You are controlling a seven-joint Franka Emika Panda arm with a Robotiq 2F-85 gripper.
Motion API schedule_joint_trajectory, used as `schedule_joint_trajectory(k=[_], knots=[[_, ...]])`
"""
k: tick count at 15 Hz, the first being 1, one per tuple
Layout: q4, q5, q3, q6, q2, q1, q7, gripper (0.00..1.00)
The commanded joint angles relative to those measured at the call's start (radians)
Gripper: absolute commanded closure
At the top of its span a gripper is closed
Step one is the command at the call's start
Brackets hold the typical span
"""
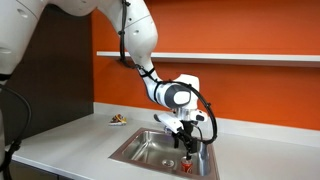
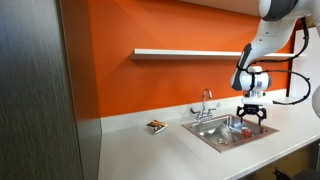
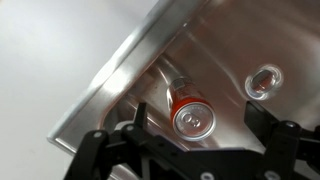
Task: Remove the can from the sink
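The red can (image 3: 186,104) with a silvery top stands upright on the floor of the steel sink (image 3: 112,84), near its wall. In the wrist view my gripper (image 3: 199,112) is open. Its two dark fingers are either side of the can and do not touch it; the can is closer to the left finger. In both exterior views the gripper (image 1: 187,141) (image 2: 252,116) hangs over the sink (image 1: 150,152) (image 2: 212,134), pointing down. The can shows as a small red patch just below the fingers (image 1: 187,158) (image 2: 243,130).
In the wrist view the round drain (image 3: 263,82) lies to the right of the can. A chrome faucet (image 2: 206,103) stands at the back of the sink. A small crumpled snack bag sits on the pale counter (image 3: 50,50) beside the sink.
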Motion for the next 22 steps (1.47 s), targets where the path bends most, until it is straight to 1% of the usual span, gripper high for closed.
schedule_joint_trajectory(k=[1, 11, 22], knots=[[0.083, 0.030, 0.043, -0.017, 0.082, -0.047, -0.045, 0.00], [0.198, 0.020, 0.078, -0.023, 0.225, -0.080, -0.044, 0.00], [0.274, 0.015, 0.087, -0.039, 0.289, -0.090, -0.035, 0.00]])
